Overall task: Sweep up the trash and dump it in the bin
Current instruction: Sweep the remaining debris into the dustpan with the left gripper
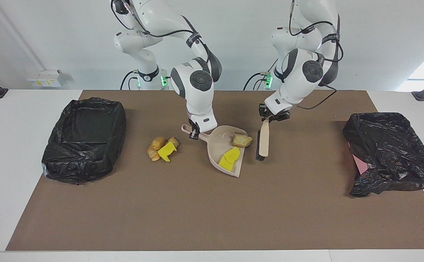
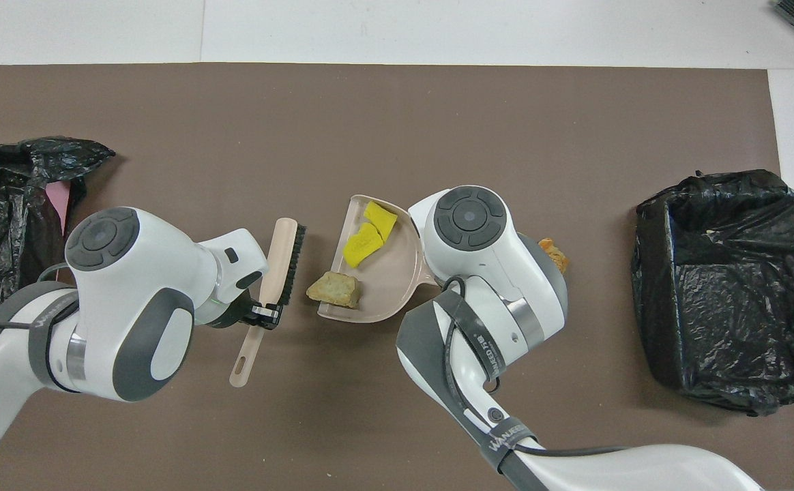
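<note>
Going across the facing view: a black-lined bin (image 1: 84, 140) sat at the right arm's end of the brown mat (image 1: 212, 211), w/ white tabletop (image 1: 11, 174) showing around the mat. Next came a loose pile of trash (image 1: 162, 148) on the mat, tan lumps & a yellow bit, betw. that bin & the dustpan (image 1: 217, 149). The right gripper (image 1: 194, 132) was clamped on the dustpan's handle, pan resting on the mat w/ its mouth pointing toward the left arm's end. In the pan lay more scraps (image 1: 234, 151): two yellow sponge bits & one tan lump near the rim. Just beside the pan, toward the left arm's end, the brush (image 1: 263, 140) hung from the left gripper (image 1: 272, 117), which was closed on its handle, bristles facing the pan, apart from it. At the left arm's end lay a crumpled black bag (image 1: 390, 153) over sth pink. Plain white wall (image 1: 379, 36) at the back, a small white box (image 1: 46, 78) at its foot.
</note>
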Robot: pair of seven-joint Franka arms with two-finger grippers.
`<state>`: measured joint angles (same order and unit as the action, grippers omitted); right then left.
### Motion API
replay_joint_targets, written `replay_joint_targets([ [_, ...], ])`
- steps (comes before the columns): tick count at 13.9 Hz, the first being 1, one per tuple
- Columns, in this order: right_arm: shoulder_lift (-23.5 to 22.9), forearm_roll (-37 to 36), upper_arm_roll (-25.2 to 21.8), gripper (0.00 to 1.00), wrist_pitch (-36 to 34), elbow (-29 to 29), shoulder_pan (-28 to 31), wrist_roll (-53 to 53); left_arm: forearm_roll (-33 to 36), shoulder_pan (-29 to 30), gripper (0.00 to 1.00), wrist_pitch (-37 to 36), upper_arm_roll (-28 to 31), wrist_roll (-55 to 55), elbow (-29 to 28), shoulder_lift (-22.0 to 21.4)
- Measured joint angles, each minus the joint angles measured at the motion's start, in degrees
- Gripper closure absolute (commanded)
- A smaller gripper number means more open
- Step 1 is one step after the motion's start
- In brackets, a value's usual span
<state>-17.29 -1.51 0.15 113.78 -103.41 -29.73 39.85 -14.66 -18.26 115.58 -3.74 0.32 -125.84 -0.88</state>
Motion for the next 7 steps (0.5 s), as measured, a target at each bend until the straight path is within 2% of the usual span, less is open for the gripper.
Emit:
replay_joint_targets([
  [3,0.27,-0.02,-0.04,1.0,0.0,0.01,0.87,0.07,0.0,-1.64,1.0,4.3,-0.58,-1.28,-3.77,0.65],
  [7,0.27,-0.03,-0.06,1.0,0.0,-0.03,0.95,0.08,-0.42,-9.07,1.0,7.41,-1.31,-11.43,-3.85,0.79],
])
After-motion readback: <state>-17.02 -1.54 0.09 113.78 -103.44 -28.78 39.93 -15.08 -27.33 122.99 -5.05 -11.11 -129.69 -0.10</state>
